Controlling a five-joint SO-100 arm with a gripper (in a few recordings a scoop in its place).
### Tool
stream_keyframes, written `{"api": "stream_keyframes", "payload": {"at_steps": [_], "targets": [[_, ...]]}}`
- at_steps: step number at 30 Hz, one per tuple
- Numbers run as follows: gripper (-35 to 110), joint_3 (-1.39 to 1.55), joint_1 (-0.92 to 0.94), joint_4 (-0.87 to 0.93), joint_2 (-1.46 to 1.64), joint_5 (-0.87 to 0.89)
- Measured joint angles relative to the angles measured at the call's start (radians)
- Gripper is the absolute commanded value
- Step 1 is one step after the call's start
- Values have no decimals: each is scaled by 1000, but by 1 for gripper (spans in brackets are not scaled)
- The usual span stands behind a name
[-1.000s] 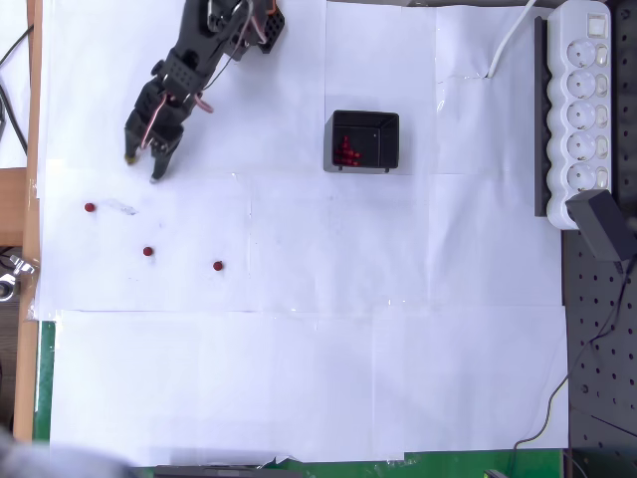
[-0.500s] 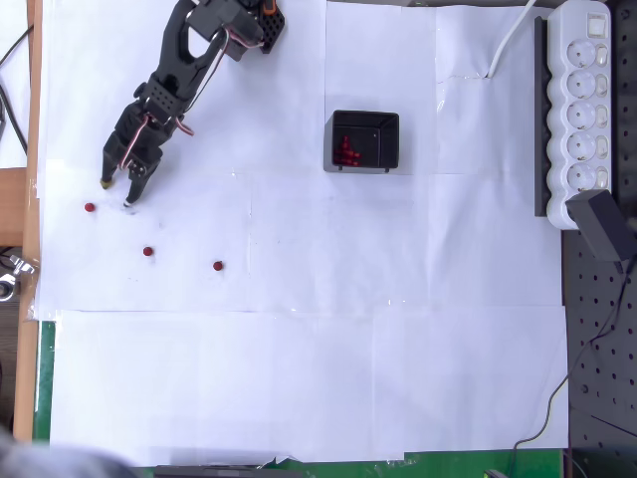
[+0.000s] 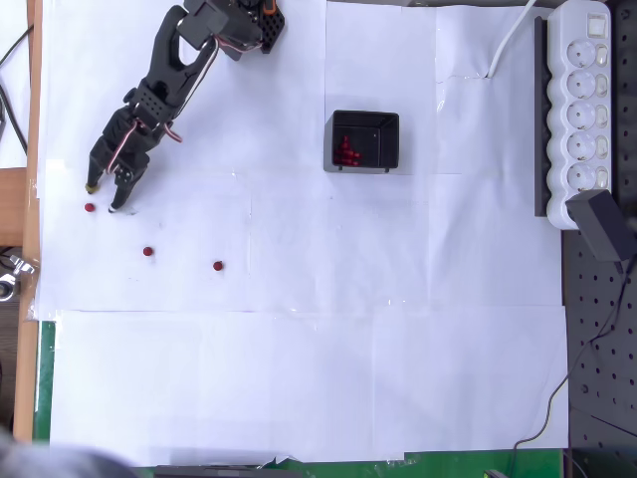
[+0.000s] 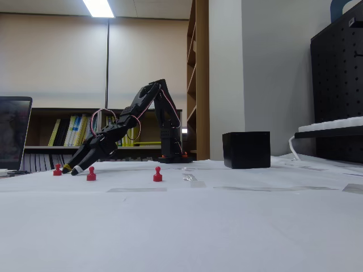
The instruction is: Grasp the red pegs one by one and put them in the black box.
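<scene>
Hovering spread and seemingly empty, the hand (image 3: 102,197) flanks a red peg (image 3: 90,207).

Black arm (image 3: 164,85) and black box (image 3: 365,140) stand on white paper (image 3: 299,378). Three dark-red pegs (image 3: 148,252) lie near the paper's left edge; more red ones (image 3: 346,151) are in the box. The power strip (image 3: 582,110) is white.

arm (image 3: 169,70) stretched out from its base, reaching down-left in overhead view. gripper (image 3: 101,197) pitched down, tips near the table surface, jaws parted a little. fixed view: gripper (image 4: 71,169) low, angled down-left.
</scene>
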Motion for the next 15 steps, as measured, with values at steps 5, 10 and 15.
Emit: {"api": "stream_keyframes", "payload": {"at_steps": [5, 10, 15], "targets": [[17, 48, 0, 0, 32, 0], [17, 77, 0, -2, 57, 0], [17, 92, 0, -21, 74, 0]]}}
